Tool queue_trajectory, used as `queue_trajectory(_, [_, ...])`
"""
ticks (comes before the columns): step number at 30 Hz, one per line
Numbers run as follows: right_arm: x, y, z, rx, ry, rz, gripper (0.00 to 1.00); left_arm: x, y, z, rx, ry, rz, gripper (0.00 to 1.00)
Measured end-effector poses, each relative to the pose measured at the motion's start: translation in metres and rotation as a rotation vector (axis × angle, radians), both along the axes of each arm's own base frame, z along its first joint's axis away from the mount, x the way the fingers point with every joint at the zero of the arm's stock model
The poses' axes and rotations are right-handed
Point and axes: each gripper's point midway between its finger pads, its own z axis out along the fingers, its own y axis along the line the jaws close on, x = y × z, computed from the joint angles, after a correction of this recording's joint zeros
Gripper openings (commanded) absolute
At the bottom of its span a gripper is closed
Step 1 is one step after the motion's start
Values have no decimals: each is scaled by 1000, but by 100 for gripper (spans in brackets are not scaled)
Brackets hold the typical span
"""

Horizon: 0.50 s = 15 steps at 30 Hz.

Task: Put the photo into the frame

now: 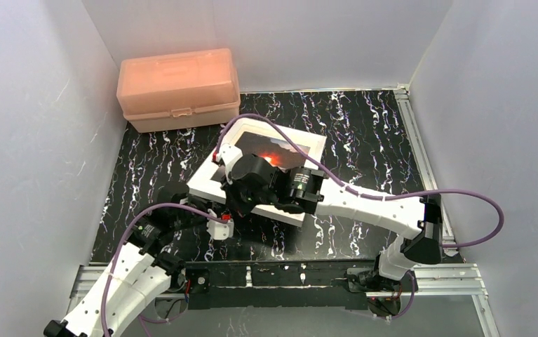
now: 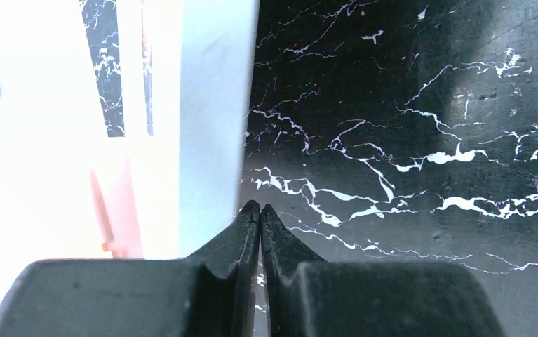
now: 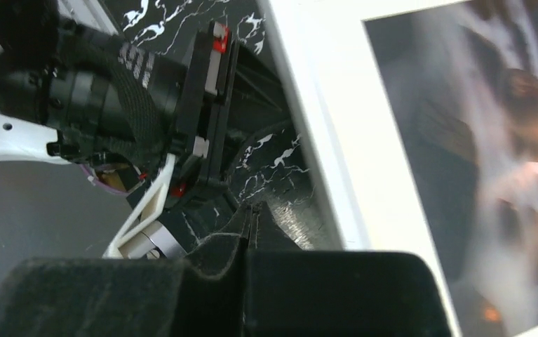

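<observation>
Just beside the closed right gripper (image 3: pixel 250 212) lies the photo (image 3: pixel 476 161).

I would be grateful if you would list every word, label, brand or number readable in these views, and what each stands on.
No text can be read in any view.
Pink plastic box: no label visible.
White frame and photo: image only, no lettering.
Left arm's wrist: small red marks, too blurred to tell whether they are lettering.
</observation>
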Motion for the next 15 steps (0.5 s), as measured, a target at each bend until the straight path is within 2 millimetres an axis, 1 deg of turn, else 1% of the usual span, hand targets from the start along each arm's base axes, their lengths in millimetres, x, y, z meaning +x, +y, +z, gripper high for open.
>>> queue_trajectory(2, [-6,-3,-10,-8,14,0,1,-2,0,0,-1,3,-3,5])
queue_trajectory(4, [-11,-7,-18,-11,30,-2,1,-2,0,4,-11,-24,-7,6])
queue_trajectory(6, [-14,-13,-22,-10,42,-10,1,-4,1,8,-21,-49,-12,6])
queue_trajectory(8, [-15,-20,-24,-2,49,-25,1,-10,2,7,-25,-59,-23,6])
queue_trajectory(12, [-10,-33,-17,35,44,-76,1,-23,8,-9,-2,-17,-32,5])
queue_trajectory(15, [1,-48,-13,61,43,-147,4,-26,11,-23,21,68,-5,4])
